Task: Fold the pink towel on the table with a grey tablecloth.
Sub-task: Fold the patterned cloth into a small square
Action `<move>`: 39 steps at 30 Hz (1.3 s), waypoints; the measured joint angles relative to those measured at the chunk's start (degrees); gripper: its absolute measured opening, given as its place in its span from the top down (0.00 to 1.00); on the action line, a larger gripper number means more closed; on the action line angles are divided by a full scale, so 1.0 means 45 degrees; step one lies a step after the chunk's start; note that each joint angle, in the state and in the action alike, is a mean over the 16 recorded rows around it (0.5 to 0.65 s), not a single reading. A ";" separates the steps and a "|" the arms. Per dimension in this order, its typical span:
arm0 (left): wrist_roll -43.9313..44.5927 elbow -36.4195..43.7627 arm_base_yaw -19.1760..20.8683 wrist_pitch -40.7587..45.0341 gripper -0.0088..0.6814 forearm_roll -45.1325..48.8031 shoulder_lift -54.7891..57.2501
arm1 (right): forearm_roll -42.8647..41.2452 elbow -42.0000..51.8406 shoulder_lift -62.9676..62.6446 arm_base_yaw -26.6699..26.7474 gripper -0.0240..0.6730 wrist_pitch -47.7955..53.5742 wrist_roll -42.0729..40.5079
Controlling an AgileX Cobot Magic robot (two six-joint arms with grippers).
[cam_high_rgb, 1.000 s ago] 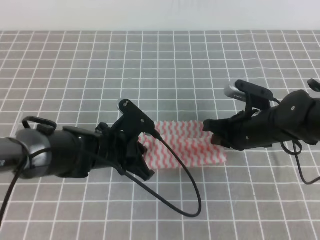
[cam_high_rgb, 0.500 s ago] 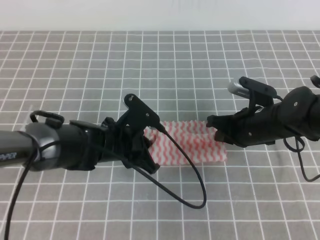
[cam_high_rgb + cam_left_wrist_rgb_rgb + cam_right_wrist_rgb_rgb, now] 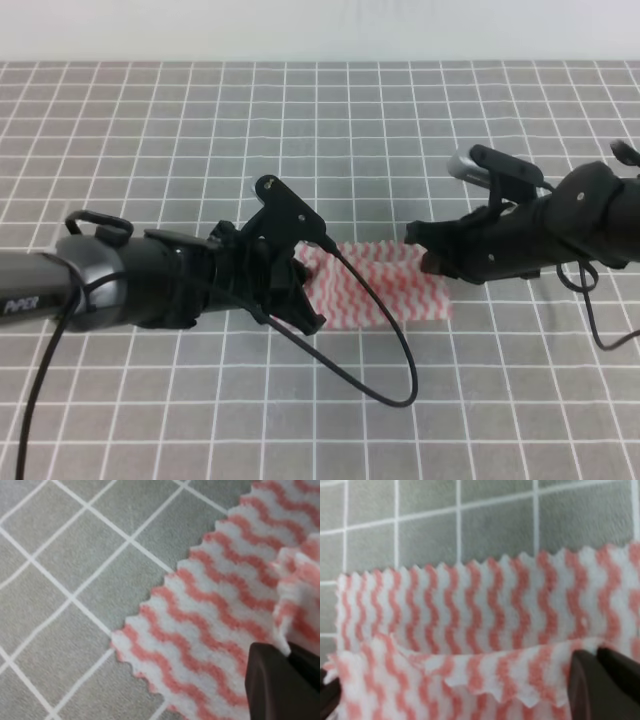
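Both low, level arms' pincers (image 3: 300,300) (image 3: 432,262) apparently pinch pink towel (image 3: 385,290) ends.

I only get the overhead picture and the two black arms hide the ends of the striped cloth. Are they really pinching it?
Observer: The left wrist view shows the dark fingers closed on a raised fold of the pink towel.
Operator: And the other arm?
Observer: The right wrist view shows its fingers shut on a lifted edge of the pink towel, which curls over the layer beneath.
Operator: Is the rest lying flat?
Observer: In the left wrist view a zigzag corner rests flat on the grey tablecloth.
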 joint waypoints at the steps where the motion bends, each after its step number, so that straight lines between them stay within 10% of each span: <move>1: 0.0016 -0.0044 0.0003 -0.0003 0.99 0.0000 0.0015 | -0.0007 -0.0056 0.0041 -0.0020 0.99 0.0040 -0.0001; 39: 0.0105 -0.0585 0.0140 -0.0202 0.99 0.0003 0.0767 | -0.0244 -0.1424 0.1163 -0.0353 0.99 0.0870 -0.0021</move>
